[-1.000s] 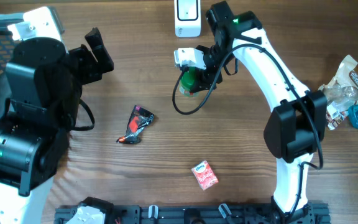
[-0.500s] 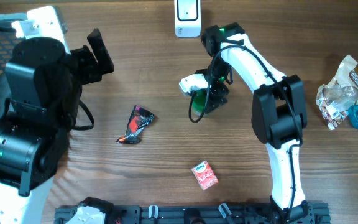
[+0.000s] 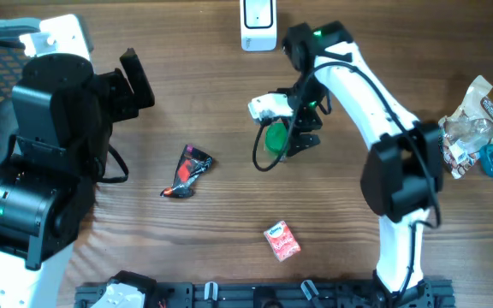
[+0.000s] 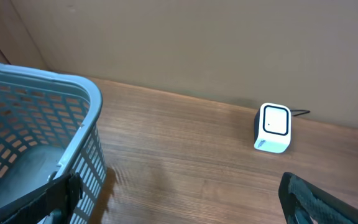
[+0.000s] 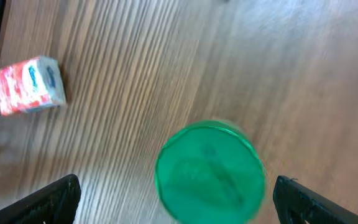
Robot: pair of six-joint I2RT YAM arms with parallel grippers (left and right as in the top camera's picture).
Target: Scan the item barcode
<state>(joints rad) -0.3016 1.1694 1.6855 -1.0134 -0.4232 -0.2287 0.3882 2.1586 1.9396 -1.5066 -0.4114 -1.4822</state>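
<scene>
The right gripper (image 5: pixel 178 186) hangs over a green round-topped container (image 3: pixel 275 137) standing on the wooden table (image 3: pixel 212 103), its jaws spread wide on either side and clear of it. The container sits below the white barcode scanner (image 3: pixel 258 24), well apart from it. The left gripper (image 4: pixel 182 196) is likewise wide open and holds nothing, beside a grey basket (image 4: pixel 73 118). A red carton (image 3: pixel 282 240) and a black-and-red wrapper (image 3: pixel 188 171) lie nearby.
</scene>
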